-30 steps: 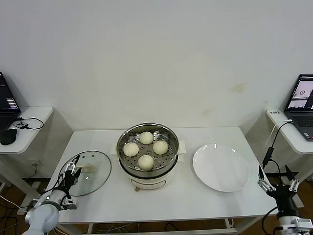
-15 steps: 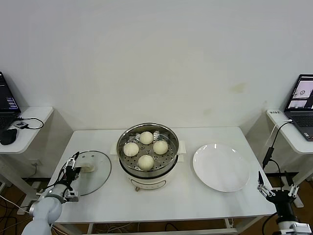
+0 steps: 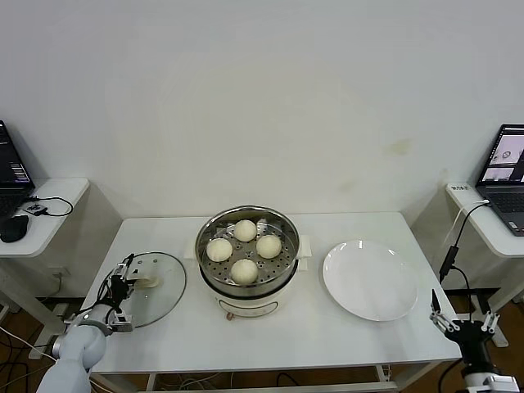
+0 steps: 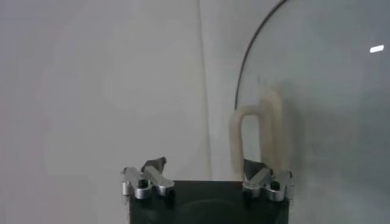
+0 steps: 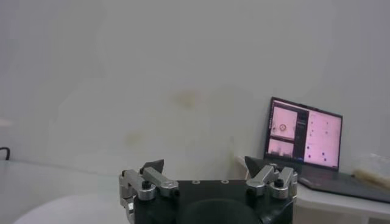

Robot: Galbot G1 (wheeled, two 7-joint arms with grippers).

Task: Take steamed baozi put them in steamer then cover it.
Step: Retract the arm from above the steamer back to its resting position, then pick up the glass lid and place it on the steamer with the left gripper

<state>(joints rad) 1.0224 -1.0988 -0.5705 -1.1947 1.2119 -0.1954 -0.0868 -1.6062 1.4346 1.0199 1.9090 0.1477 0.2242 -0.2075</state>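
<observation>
1. The left gripper sits low at the left edge of the white table, right at the glass lid. Its fingers are apart, one on each side of the lid's cream handle, but I cannot tell if they squeeze it yet.
2. The lid lies flat on the table, just beside the steamer, which is to the right of this gripper.
3. All four steamed baozi sit on the holey tray inside the steamer. They are close together. The pot has no cover on.
4. Nothing stands between the lid and the steamer.
5. A flat white plate lies further right, near the steamer but not touching it.
6. The right gripper waits past the right end of the table, higher than the plate. Its fingers are wide apart and hold nothing.
7. A laptop stands on a side shelf beyond it.
</observation>
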